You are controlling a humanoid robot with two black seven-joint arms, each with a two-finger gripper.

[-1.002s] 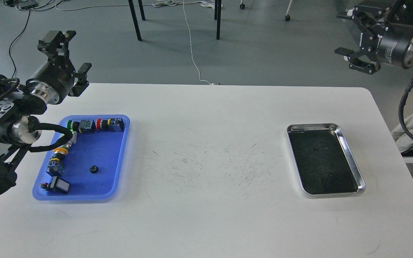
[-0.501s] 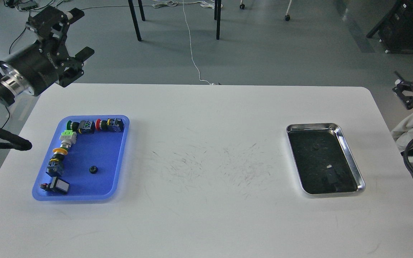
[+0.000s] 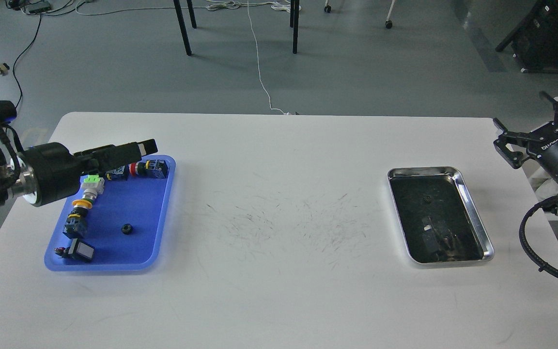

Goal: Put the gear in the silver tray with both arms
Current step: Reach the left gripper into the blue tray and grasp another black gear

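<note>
The gear (image 3: 125, 229) is small and black and lies in the blue plastic tray (image 3: 150, 213) at the left. The silver tray (image 3: 474, 208) sits at the right of the table, with a tiny dark object (image 3: 426, 198) on its mirror-like base. My left gripper (image 3: 136, 148) reaches in level over the blue tray's back left corner, above and behind the gear. It is seen edge-on, so its fingers cannot be told apart. My right gripper (image 3: 533, 123) is open and empty beyond the table's right edge, up and to the right of the silver tray.
Several push-button switches (image 3: 150, 168) line the blue tray's back and left sides, right under my left gripper. The white table (image 3: 279, 203) has scuff marks in its middle. Chair legs (image 3: 182, 26) and a white cable (image 3: 259, 72) are on the floor behind.
My left gripper has swung down from above the table's back left corner to over the blue tray's back edge. My right gripper has come further into view at the right edge.
</note>
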